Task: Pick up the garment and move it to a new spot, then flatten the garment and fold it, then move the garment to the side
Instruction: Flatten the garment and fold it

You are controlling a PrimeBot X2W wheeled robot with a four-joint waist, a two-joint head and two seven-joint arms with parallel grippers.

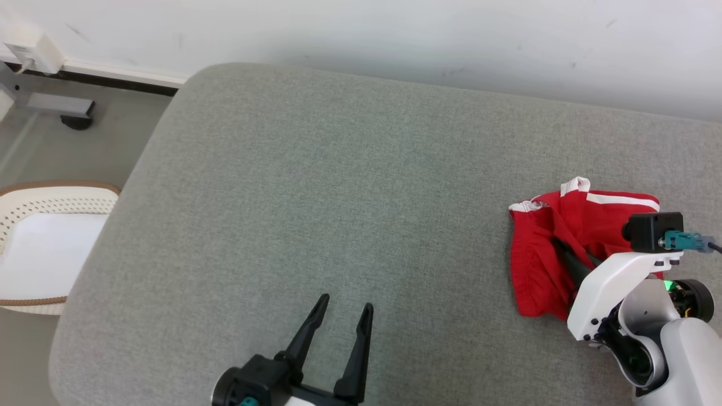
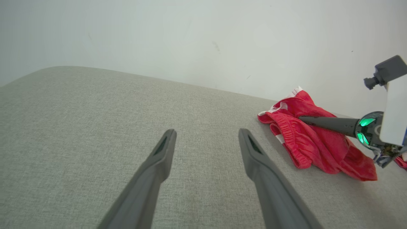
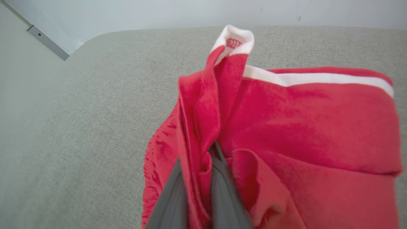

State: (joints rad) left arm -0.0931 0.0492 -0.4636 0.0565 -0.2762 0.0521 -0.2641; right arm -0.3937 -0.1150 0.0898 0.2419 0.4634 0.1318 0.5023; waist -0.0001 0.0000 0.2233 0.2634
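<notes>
The red garment [image 1: 538, 259], soft knit cloth with white stripe trim and a gathered elastic band, lies crumpled in a loose heap on the grey fabric cushion [image 1: 338, 186], towards its right end, folds bunched, one white-tipped corner sticking up.

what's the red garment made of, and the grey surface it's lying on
Red garment: soft matte knit, perhaps cotton or polyester; it crumples into loose folds with no sheen. Grey surface: woven upholstery fabric, probably padded; fine heathered weave, rounded edge.
</notes>
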